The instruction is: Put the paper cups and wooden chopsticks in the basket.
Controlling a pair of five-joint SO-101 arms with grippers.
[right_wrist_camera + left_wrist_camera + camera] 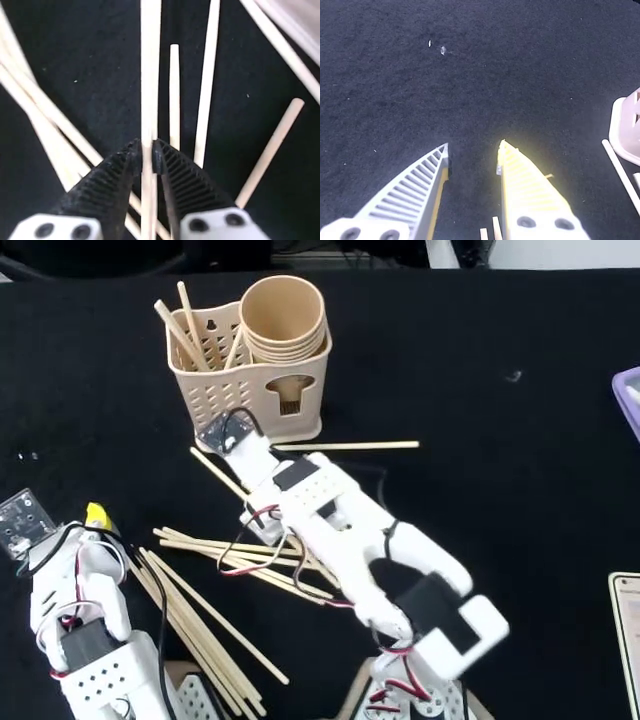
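Between the ridged black jaws of the right gripper [146, 150] a single held chopstick [150, 70] is pinched, the jaws drawn in against it on both sides with no gap showing. Around it the loose chopsticks [207, 85] lie on the black table [85, 60], several crossing one another. In the high view the right arm [330, 510] stretches from the near edge toward the basket [250, 390], above that scatter of sticks. The left gripper [472, 147], one finger white and one yellow, hangs low over bare cloth with its jaws spread apart and nothing between them; a corner of the basket and one stick lie off to its side. The basket stands upright on the table, the paper cups [285, 315] stacked in one compartment and the stored chopsticks [191, 320] leaning in the other. A lone chopstick [345, 446] lies flat just beside the basket's foot.
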